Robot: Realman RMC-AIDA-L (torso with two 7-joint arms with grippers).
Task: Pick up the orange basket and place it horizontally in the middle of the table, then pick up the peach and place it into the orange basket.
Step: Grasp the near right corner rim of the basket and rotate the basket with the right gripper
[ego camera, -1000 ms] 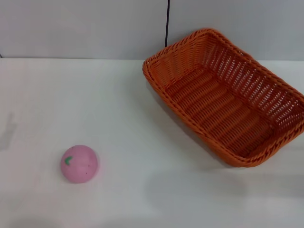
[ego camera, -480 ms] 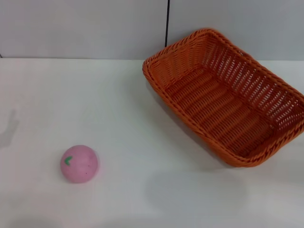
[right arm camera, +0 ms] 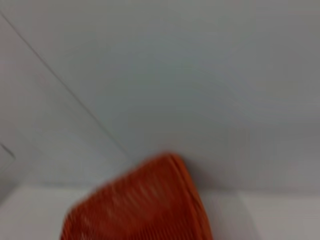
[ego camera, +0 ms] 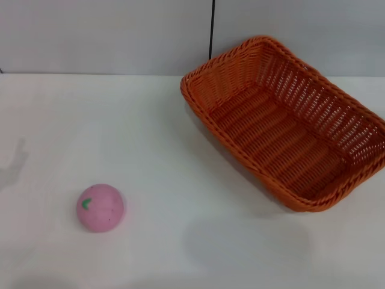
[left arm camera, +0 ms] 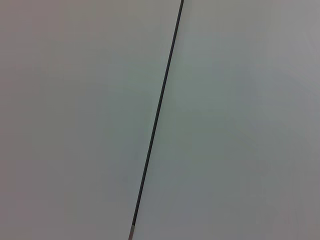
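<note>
Toward the far right corner of the table [ego camera: 150,120], the orange basket [ego camera: 286,123] lies diagonal, so repositioning is pending. Near the front left edge rests the peach [ego camera: 100,208], uncollected. Neither gripper is visible; jaw state cannot be told.

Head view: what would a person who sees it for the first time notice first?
The orange basket draws the eye first: large, empty, lying at an angle on the right, far side of the white table, close to the grey wall. Next comes the small pink peach, alone on the near left, well apart from the basket. No hand of the robot is in sight in any view.
</note>
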